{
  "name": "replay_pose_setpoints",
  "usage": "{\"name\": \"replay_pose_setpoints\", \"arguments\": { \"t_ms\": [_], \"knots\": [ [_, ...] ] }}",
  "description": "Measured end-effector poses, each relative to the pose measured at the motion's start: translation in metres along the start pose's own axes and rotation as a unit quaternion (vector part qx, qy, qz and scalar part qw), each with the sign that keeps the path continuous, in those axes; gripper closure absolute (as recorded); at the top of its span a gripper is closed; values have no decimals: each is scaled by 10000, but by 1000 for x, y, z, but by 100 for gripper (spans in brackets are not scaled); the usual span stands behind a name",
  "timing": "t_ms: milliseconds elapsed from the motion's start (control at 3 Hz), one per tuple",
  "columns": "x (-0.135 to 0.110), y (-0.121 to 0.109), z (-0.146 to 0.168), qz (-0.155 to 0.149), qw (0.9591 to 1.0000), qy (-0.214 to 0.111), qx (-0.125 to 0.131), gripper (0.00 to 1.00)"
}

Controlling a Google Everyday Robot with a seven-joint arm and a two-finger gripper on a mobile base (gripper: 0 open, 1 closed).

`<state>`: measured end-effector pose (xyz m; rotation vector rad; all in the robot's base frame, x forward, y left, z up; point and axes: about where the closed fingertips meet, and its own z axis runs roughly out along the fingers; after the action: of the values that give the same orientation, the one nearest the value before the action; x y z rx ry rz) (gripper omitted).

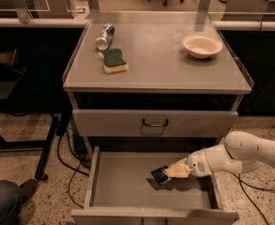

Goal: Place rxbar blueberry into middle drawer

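The middle drawer (123,184) is pulled open below the cabinet, a wide shallow grey tray with a flat floor. My gripper (171,172) reaches in from the right on a white arm, low over the drawer's right half. It is shut on the rxbar blueberry (160,175), a small dark packet with pale print that sticks out to the left of the fingertips. The packet is close above the drawer floor and casts a shadow just under it; whether it touches the floor I cannot tell.
The higher drawer (155,123) with a dark curved handle is closed. On the cabinet top lie a silver-and-blue can (104,36), a green-and-yellow sponge (114,60) and a white bowl (202,45). A person's leg and shoe (8,201) are at the lower left. Cables trail on the floor at the left.
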<state>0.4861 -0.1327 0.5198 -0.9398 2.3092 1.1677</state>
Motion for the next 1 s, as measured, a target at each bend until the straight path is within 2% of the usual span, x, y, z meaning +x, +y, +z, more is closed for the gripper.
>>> {"name": "replay_pose_setpoints", "arguments": {
  "t_ms": [333, 667, 1000],
  "knots": [
    [20, -8, 19, 332, 9992, -96, -212, 100],
    [38, -25, 54, 660, 9962, -77, -565, 100],
    [38, -25, 54, 660, 9962, -77, -568, 100]
  ]
}}
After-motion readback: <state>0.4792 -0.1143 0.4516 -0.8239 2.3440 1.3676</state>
